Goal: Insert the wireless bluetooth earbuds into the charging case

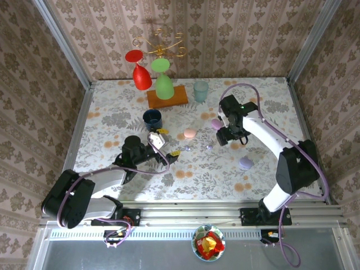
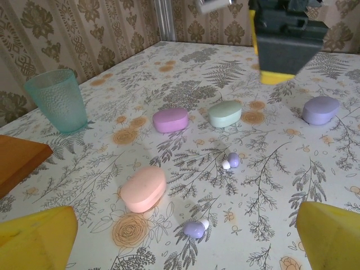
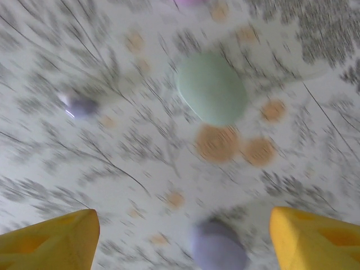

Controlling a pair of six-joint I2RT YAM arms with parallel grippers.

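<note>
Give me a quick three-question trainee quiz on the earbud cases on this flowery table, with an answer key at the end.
1. True or false: in the left wrist view, the mint-green case lies between the pink case and the lilac case.
2. Which case lies nearest the left wrist camera? A: peach case. B: lilac case. C: pink case.
3. Short answer: how many cases lie on the table in the left wrist view?

Key: 1 true; 2 A; 3 four.
</note>
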